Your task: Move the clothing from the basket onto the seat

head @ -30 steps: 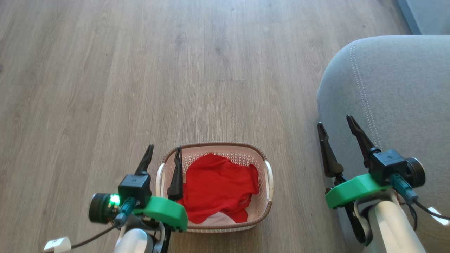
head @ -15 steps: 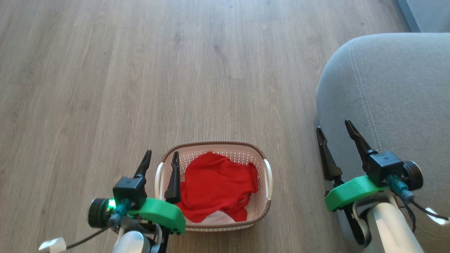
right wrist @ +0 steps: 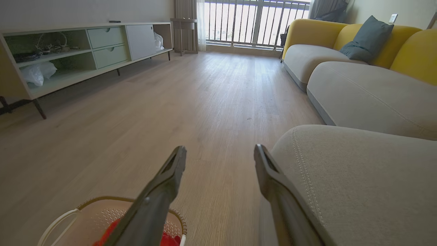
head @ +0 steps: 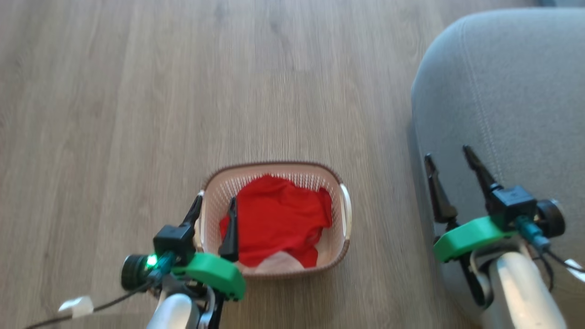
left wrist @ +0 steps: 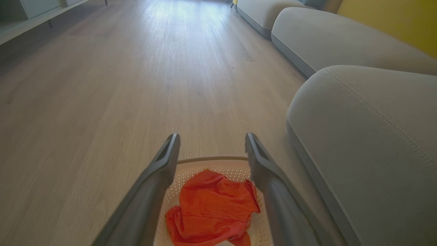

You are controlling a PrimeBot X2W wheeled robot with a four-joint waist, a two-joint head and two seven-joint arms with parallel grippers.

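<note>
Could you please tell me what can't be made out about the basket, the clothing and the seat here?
- Floor of the basket: head view, mostly covered by the red clothing.
- Number of garments: bunched in one heap, cannot tell.
- Basket's near side: left wrist view, cut off by the bottom edge and crossed by the fingers of the left end effector.
- Seat: head view, cut off by the right edge; stitching blurred.

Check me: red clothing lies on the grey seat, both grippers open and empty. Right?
One thing is wrong. The clothing lies in the basket on the floor, not on the seat; the head view shows it. The left gripper and the right gripper are open and empty, as you said.
</note>
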